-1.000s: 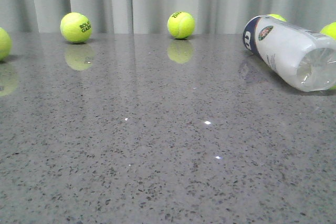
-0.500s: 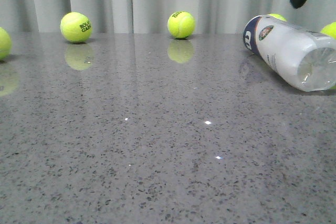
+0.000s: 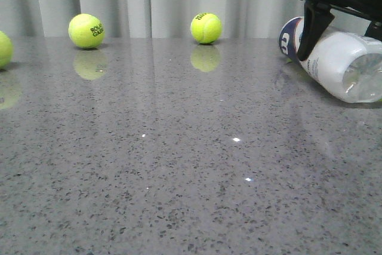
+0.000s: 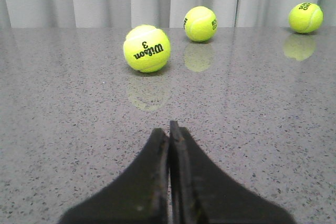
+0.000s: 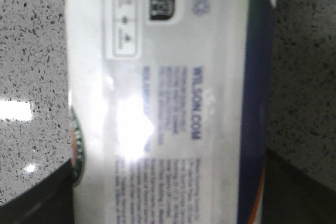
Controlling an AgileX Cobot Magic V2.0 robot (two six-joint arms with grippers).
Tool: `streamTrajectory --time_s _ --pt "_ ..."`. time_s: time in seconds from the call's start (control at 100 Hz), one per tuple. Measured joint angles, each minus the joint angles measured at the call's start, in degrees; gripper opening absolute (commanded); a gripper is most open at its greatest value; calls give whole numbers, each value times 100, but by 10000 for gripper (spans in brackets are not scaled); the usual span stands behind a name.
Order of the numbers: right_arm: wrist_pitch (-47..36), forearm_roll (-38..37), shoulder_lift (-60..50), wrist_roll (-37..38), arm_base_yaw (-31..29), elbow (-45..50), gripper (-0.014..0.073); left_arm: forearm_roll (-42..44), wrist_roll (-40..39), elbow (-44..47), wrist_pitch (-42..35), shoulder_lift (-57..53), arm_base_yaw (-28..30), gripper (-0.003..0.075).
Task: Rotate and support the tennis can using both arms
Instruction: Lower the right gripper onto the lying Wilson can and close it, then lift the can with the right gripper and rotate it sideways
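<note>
The tennis can (image 3: 341,65) lies on its side at the far right of the grey table (image 3: 179,165), its clear end toward me and its navy end toward the curtain. My right gripper (image 3: 340,43) has come down over it, jaws open. One black finger (image 3: 310,28) stands in front of the navy end and the other is behind the can. In the right wrist view the can's white label (image 5: 157,77) fills the gap of the right gripper (image 5: 168,163), a finger close on each side. My left gripper (image 4: 169,128) is shut and empty, low over the table, away from the can.
Tennis balls lie along the back of the table (image 3: 86,31), (image 3: 206,28), and one at the left edge (image 3: 3,49). In the left wrist view three balls lie ahead of the fingers: one marked Wilson 3 (image 4: 147,48) and two further back (image 4: 200,23), (image 4: 306,17).
My right gripper came into the front view from above and dropped down to straddle the can. The can has stayed in place.
</note>
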Motion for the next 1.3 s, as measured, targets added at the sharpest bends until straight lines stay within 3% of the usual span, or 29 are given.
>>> streamTrajectory --time_s 0.11,0.25,0.44,0.58,0.77,0.91,1.03,1.3 --pt "14 0 0 -25 0 -11 326 0 0 0 0 0 0 -19" --pt "125 0 0 -396 26 -147 322 0 0 0 0 0 0 -19" --pt "632 0 0 -1683 321 -882 322 0 0 0 0 0 0 -19" --pt "784 0 0 -3099 790 -1323 322 0 0 0 0 0 0 -19" --pt "955 0 0 -5850 1431 -1413 322 0 0 0 0 0 0 -19" --pt "1141 0 0 -7324 1696 -1413 322 0 0 0 0 0 0 -19" --pt "1176 0 11 -7792 1759 -1413 322 0 0 0 0 0 0 -19" --pt "1184 3 350 -7919 1771 -1413 322 0 0 0 0 0 0 -19"
